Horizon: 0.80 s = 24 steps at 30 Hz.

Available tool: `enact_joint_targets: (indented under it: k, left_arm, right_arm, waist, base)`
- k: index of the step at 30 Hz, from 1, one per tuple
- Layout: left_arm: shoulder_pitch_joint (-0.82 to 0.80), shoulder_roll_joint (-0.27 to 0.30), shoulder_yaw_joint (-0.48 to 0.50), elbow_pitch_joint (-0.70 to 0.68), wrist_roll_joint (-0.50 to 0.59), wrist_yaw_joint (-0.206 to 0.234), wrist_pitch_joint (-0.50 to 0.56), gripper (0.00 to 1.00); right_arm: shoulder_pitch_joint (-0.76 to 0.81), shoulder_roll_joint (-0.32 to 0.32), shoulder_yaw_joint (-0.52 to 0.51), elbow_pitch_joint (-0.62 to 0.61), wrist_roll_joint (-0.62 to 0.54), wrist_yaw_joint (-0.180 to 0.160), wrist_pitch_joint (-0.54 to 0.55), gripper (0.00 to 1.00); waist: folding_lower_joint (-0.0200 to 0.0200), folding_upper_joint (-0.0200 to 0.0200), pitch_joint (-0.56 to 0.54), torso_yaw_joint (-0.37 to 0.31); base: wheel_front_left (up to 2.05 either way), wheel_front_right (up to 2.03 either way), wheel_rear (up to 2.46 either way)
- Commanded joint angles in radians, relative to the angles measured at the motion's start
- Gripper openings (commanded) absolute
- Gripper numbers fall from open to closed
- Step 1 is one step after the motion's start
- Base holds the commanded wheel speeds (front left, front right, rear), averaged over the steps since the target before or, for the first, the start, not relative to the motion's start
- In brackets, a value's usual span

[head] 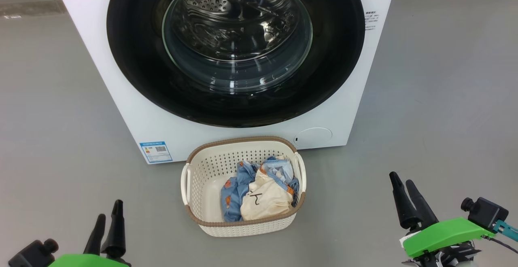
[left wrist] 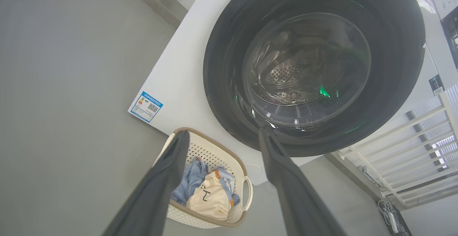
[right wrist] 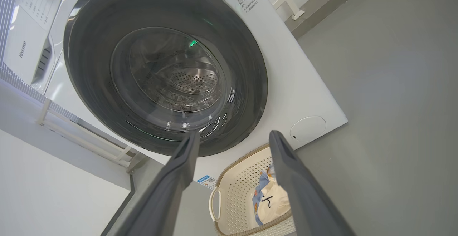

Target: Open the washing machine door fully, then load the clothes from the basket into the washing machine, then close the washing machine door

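The white washing machine [head: 121,97] stands ahead, its round black door [head: 133,56] shut flat against the front, the steel drum visible through the glass bowl. On the floor just before it sits the cream basket [head: 202,170] holding the clothes [head: 259,190], light blue and cream pieces. My left gripper [head: 108,212] hovers low at the left, open and empty. Low at the right, my right gripper [head: 404,182] is open and empty too. In the left wrist view the door [left wrist: 222,50] and basket [left wrist: 214,150] lie beyond the spread fingers [left wrist: 168,171]; likewise the door [right wrist: 89,32] and basket [right wrist: 232,182] in the right wrist view.
Grey floor [head: 52,137] surrounds the machine on both sides. A blue label sticker [head: 156,151] and a round flap [head: 313,136] mark the machine's lower front. A white railing [left wrist: 411,139] stands beside the machine, and a white wall [right wrist: 46,182] runs along that side.
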Motion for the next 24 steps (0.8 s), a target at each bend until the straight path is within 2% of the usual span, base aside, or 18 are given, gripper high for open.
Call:
enact_joint_targets:
  k: [1, 24]
  left_arm:
    - [-0.030, 0.018, 0.022, -0.037, 0.050, -0.002, -0.018, 1.00]
    - [-0.017, 0.010, 0.046, -0.071, 0.335, -0.003, -0.083, 1.00]
  right_arm:
    - [-0.053, -0.013, 0.020, -0.024, -0.056, -0.001, -0.017, 1.00]
    - [-0.088, -0.020, 0.072, -0.041, -0.347, -0.001, -0.081, 1.00]
  waist:
    - [0.0000, 0.0000, 0.000, 0.000]
    - [0.0000, 0.0000, -0.007, -0.010]
  base:
    - [0.00, 0.00, 0.00]
    - [0.00, 0.00, 0.00]
